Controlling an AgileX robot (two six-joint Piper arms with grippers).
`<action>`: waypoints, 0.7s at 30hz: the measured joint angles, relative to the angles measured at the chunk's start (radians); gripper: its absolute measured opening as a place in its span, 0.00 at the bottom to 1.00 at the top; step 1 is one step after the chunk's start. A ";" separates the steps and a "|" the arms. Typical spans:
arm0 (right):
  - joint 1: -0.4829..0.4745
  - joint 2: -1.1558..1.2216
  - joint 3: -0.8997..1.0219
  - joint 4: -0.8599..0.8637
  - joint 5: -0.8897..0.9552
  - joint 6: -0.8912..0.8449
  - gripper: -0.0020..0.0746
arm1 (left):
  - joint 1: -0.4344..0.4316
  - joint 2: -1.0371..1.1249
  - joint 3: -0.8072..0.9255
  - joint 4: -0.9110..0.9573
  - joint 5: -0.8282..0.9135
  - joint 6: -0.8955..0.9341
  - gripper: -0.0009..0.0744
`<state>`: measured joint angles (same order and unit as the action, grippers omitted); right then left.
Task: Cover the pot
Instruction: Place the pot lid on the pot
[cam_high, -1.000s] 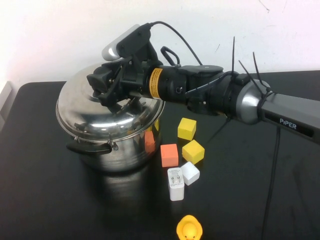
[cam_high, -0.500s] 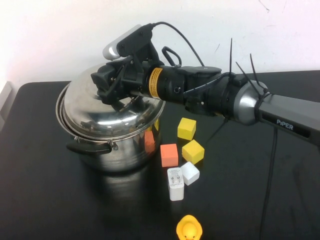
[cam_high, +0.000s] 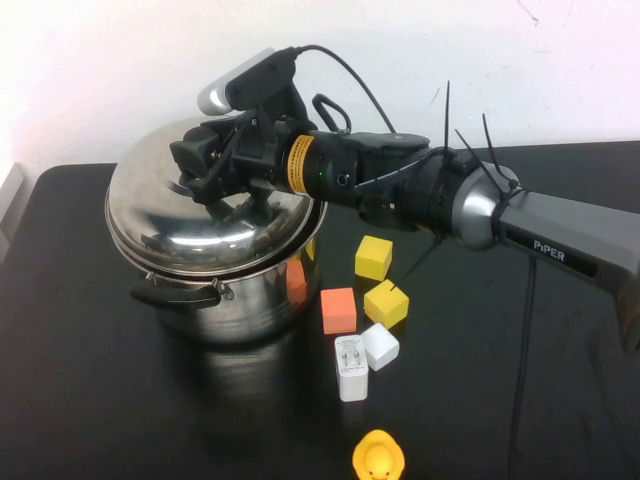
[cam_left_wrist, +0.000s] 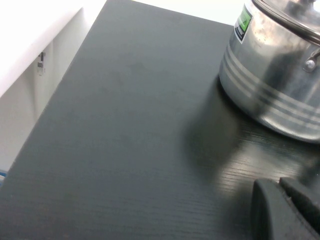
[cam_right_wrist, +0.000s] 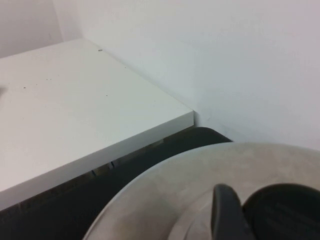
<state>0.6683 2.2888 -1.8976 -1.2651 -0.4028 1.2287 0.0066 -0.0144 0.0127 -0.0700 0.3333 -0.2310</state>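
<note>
Pot: the pot (cam_high: 235, 295) stands left of table centre, its domed lid (cam_high: 205, 225) tilted over the rim.
Neighbours: orange block (cam_high: 338, 310), two yellow blocks (cam_high: 373, 257), white charger (cam_high: 351, 367), duck (cam_high: 378, 458) to its right.
Right gripper: right gripper (cam_high: 215, 170) clamped on the lid's knob.
Left gripper: left gripper (cam_left_wrist: 287, 210) above the table beside the pot; closed.
Room: bare black table (cam_left_wrist: 125, 130) on the pot's left.

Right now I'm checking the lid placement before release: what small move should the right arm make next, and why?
Probably lower and level the lid. The right gripper, over the pot, holds its knob, and the lid sits tilted, overhanging the rim on the robot's left. The left gripper is held above the table.
</note>
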 joint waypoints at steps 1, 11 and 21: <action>0.000 0.000 -0.002 -0.019 0.001 0.022 0.48 | 0.000 0.000 0.000 0.000 0.000 0.000 0.01; 0.000 -0.031 -0.009 -0.421 0.013 0.376 0.48 | 0.000 0.000 0.000 0.000 0.000 0.000 0.01; -0.002 -0.031 -0.009 -0.475 0.015 0.462 0.48 | 0.000 0.000 0.000 0.000 0.000 -0.004 0.01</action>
<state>0.6664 2.2581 -1.9065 -1.7403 -0.3876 1.6905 0.0066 -0.0144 0.0127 -0.0700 0.3333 -0.2352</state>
